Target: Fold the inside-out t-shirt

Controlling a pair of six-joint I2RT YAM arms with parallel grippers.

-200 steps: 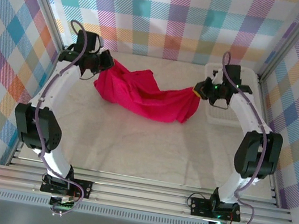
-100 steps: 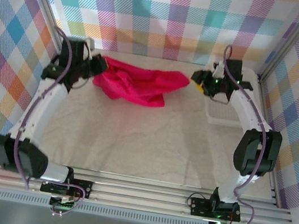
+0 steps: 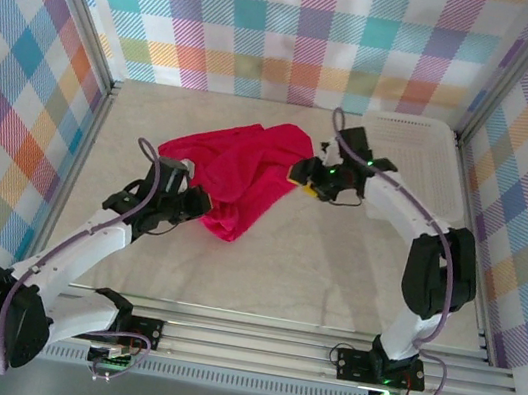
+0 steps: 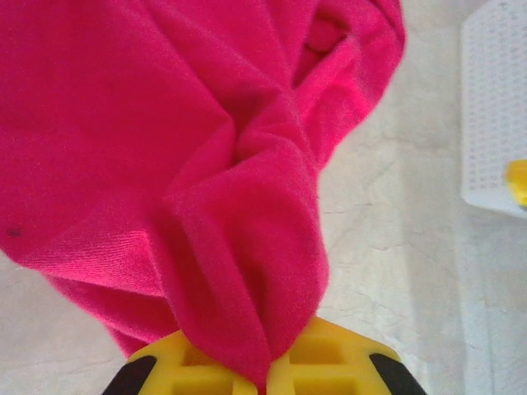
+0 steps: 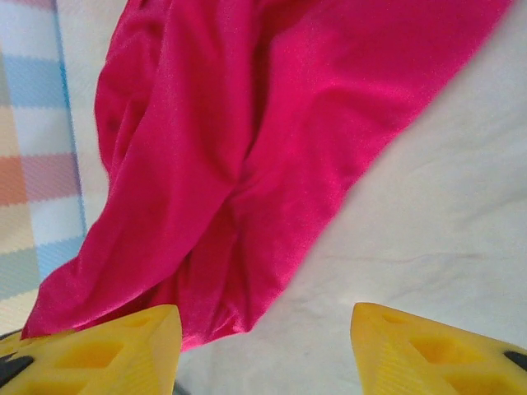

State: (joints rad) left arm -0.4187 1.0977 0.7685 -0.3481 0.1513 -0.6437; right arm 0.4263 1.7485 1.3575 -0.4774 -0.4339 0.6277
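Observation:
The inside-out t-shirt point(image 3: 239, 165) is a crumpled bright red heap left of the table's middle. My left gripper point(image 3: 198, 205) sits at its near edge, shut on a fold of the cloth. In the left wrist view that fold point(image 4: 247, 247) runs down and is pinched between the yellow fingers point(image 4: 346, 362) of that gripper point(image 4: 268, 380). My right gripper point(image 3: 305, 177) stands open at the shirt's right edge. Its yellow fingertips point(image 5: 111, 346) in the right wrist view are wide apart, with bare table between them and the shirt point(image 5: 247, 123) just ahead of the gripper point(image 5: 263, 350).
A white mesh tray point(image 3: 413, 143) lies at the back right, also seen as the tray point(image 4: 494, 107) from the left wrist. Plaid walls point(image 3: 14, 115) close in the back and both sides. Pale tabletop point(image 3: 313, 267) lies in front of the shirt.
The right gripper opened, let the shirt go and moved left toward the centre. The left gripper pulled the shirt from the back left toward the near middle.

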